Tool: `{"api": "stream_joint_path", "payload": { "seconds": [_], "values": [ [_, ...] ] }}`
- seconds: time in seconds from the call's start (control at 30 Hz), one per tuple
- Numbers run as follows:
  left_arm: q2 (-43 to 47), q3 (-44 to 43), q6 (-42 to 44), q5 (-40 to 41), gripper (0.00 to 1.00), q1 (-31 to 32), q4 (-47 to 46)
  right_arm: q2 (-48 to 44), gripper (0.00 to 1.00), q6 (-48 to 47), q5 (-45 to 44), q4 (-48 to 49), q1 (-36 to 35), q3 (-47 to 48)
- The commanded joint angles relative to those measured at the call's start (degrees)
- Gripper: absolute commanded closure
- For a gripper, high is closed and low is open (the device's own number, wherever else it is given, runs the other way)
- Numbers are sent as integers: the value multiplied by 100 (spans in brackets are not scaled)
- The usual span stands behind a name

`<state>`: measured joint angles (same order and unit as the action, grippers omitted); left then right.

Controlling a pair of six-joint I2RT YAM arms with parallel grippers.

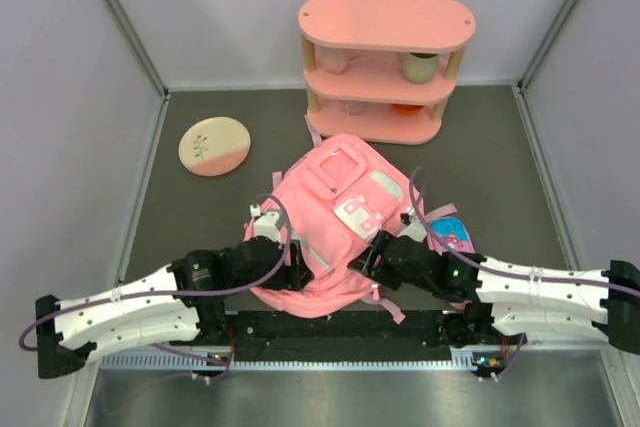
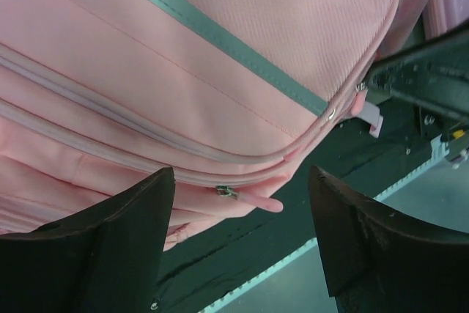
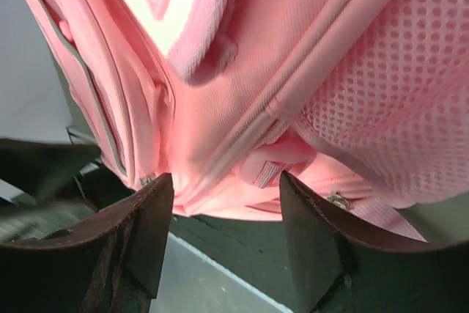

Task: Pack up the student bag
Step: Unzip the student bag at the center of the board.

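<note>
1. At the near edge of the student bag (image 1: 325,227), the left gripper (image 2: 240,181) is standing with its jaws wide apart and nothing between them. It is facing the bag's near-left corner, where a small zip pull (image 2: 253,199) is lying on the seam.
2. At the bag's near-right corner, the right gripper (image 3: 223,181) is also gaping. Pink fabric is bulging toward the gap, but I cannot tell whether the fingers are touching it.
3. The bag is lying flat on the dark table (image 1: 480,147), front face up, between the two grippers. It is looking soft and slumped – likely light, and likely to fold and sag if lifted by one corner. The woven cloth should not be slippery. A pinch on a seam ridge, a strap or the zip pull should hold better than one on the flat panel.
4. The zip lines that are showing are running closed, so what is inside the bag is hidden. The pale flap pocket (image 1: 360,209) and the mesh side pocket (image 3: 388,93) are showing nothing in them.
5. Just beside the bag's right edge a small pink-and-blue pouch (image 1: 455,235) is lying.
6. Beyond the bag's far-left corner, well apart, a round pink-and-cream plate (image 1: 214,146) is lying with nothing on it.
7. Just beyond the bag's far end the pink shelf (image 1: 385,22) is standing – a greenish cup (image 1: 421,67) and a pink cup (image 1: 335,59) are sitting on its middle tier, and something orange (image 1: 407,108) is on the lowest.
</note>
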<state>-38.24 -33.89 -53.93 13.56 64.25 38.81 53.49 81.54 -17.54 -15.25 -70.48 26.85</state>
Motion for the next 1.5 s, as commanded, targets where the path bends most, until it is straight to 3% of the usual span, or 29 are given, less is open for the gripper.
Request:
{"api": "stream_joint_path", "payload": {
  "seconds": [0.0,0.43,0.7,0.77,0.8,1.13,1.27,1.43,1.47],
  "values": [
    [-367,-119,-240,33,23,456,-312,170,42,-32,259,872,490,110],
    [-1063,515,-671,-257,23,835,-1375,346,43,55,971,1480,588,57],
    [-984,568,-777,-390,54,940,-1060,776,43,-32,1288,1560,588,250],
    [-940,498,-812,-346,45,932,-779,768,43,-50,1306,1542,588,347],
    [-922,463,-838,-311,34,940,-665,742,43,-85,1323,1542,597,364],
    [-1265,163,-1128,-47,33,1081,153,855,43,29,1253,1560,517,461],
    [-1572,-39,-1286,102,48,1247,452,996,43,29,1262,1542,491,567],
    [-1810,-30,-1444,226,54,1362,470,1031,44,125,1244,1560,474,576],
    [-1862,-21,-1462,252,63,1362,461,1023,44,126,1236,1560,465,576]
  ]
}}
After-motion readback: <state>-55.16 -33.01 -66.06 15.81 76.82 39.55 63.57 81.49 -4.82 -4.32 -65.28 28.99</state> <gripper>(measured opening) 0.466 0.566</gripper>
